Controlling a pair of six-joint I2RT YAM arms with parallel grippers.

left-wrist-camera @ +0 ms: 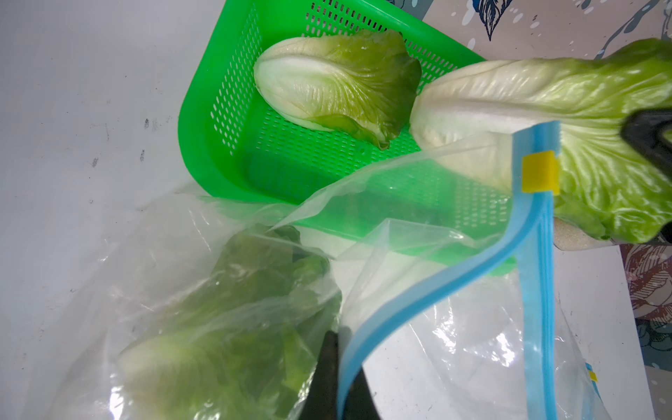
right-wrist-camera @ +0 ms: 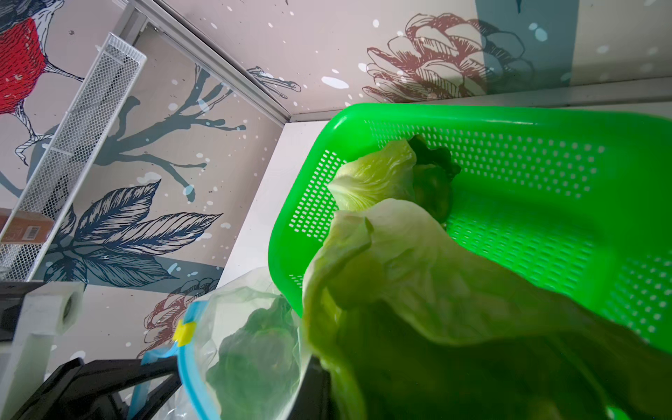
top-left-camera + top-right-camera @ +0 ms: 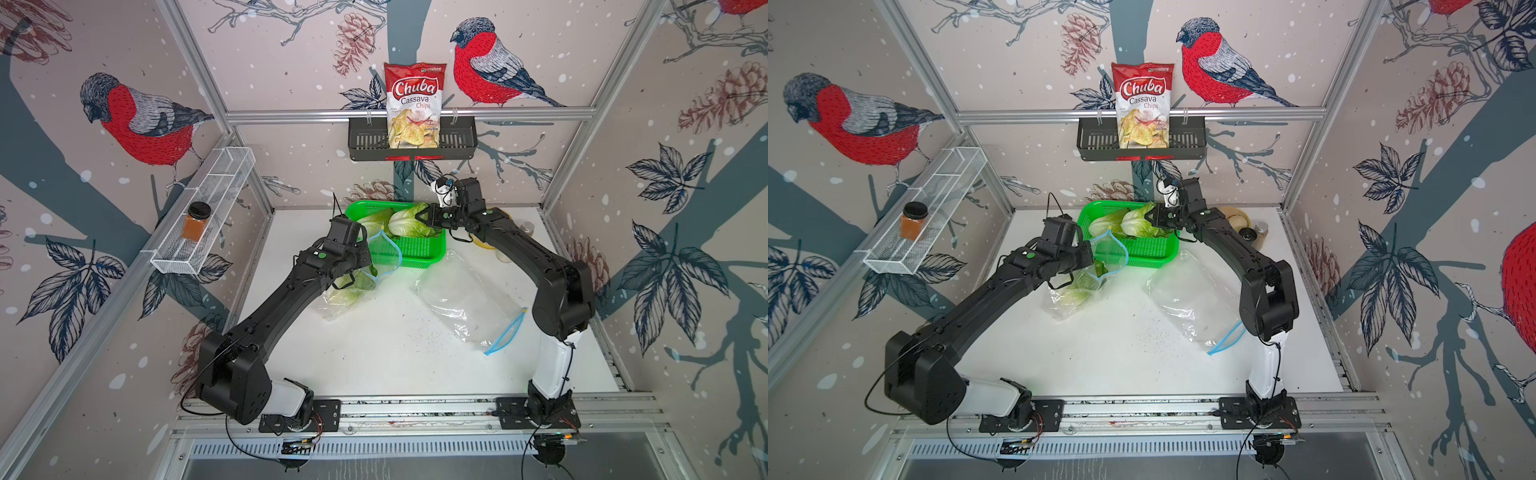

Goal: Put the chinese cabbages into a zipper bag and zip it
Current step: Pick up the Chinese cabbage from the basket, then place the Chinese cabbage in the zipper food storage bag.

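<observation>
Right gripper [image 3: 423,218] pinching cabbage [image 3: 404,224]: whitish ribbed base, crinkled green top. Left gripper [image 1: 341,380] clamping zipper bag [image 1: 454,338] rim.

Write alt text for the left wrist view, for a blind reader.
The left gripper pinches the blue rim of an open zipper bag holding one cabbage. Beyond it, a green basket holds another cabbage, and a third cabbage is held above it.

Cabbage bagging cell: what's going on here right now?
The left claw pinches the blue rim of the zipper bag, holding its mouth open beside the green basket; one cabbage is already inside. The right claw grips a second cabbage by its leafy end at the basket. A third cabbage lies in the basket. A spare bag lies flat nearby.
</observation>
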